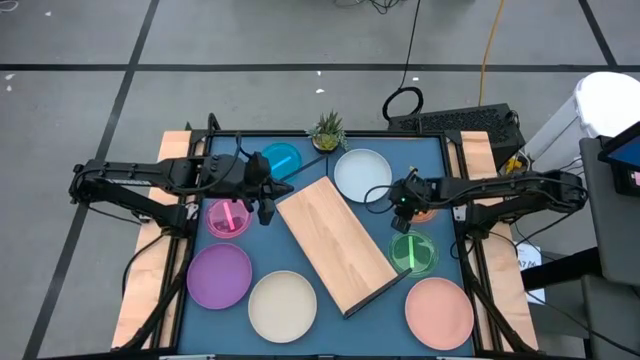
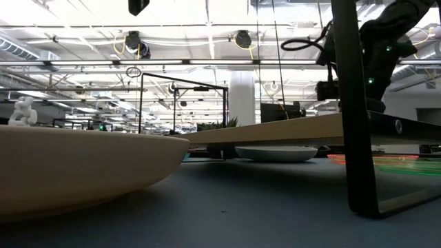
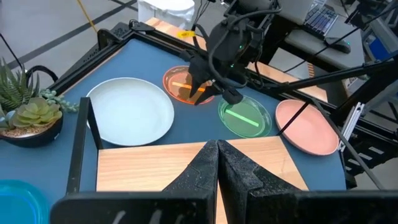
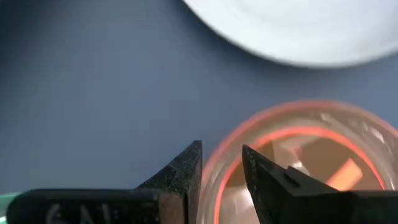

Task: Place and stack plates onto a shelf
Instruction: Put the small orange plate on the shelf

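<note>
The shelf (image 1: 335,245), a light wooden board on a black wire frame, stands slantwise mid-table. Around it on the blue table lie the cyan (image 1: 283,157), pale blue-white (image 1: 362,175), magenta (image 1: 228,217), purple (image 1: 219,275), cream (image 1: 282,305), green (image 1: 413,252) and salmon (image 1: 439,312) plates. The orange plate (image 3: 180,84) lies under my right gripper (image 1: 405,203), which is part open. My left gripper (image 3: 217,149) is shut and sits at the shelf's far-left corner (image 1: 282,205), above the board. My right gripper straddles the orange plate's rim (image 4: 221,158) on the side toward the shelf, one finger (image 4: 186,171) outside and one (image 4: 267,180) inside the plate. It comes from above, pointing down. The plate appears to lie flat on the table. My left gripper: whether its shut fingers touch the shelf board (image 3: 149,168), I cannot tell.
A small potted succulent (image 1: 328,130) stands at the table's far edge between the cyan and pale plates. The shelf's black frame (image 2: 358,103) rises beside the board. Wooden side rails (image 1: 150,290) border the table left and right. Bare blue table (image 1: 330,335) shows at the near edge.
</note>
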You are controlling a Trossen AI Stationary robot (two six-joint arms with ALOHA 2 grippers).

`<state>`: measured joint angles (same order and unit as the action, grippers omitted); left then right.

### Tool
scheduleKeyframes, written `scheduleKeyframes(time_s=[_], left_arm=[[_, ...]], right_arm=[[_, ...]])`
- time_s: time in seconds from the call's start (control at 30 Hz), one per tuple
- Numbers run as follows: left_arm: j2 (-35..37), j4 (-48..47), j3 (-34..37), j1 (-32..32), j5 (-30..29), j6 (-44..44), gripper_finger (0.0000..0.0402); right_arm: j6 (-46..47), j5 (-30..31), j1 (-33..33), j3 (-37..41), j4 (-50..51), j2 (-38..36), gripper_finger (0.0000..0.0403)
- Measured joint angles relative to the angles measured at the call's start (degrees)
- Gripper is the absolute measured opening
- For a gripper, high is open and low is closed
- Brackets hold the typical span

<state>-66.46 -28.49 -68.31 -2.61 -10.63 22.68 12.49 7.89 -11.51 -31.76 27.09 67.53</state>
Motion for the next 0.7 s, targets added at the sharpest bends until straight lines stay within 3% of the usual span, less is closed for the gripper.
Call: scheduleKeyframes(time_s=[0.43, 0.7], left_arm=[[0.0, 0.0, 0.0, 0.0, -0.1, -1.4, 0.0012], [0.0, 0.0, 0.0, 0.0, -0.5, -2.0, 0.0012]], right_arm=[[-2.7, 1.1, 0.0, 4.8, -4.0, 0.0, 0.0095], [-0.5, 1.3, 0.0, 6.3, -6.0, -0.1, 0.0015]])
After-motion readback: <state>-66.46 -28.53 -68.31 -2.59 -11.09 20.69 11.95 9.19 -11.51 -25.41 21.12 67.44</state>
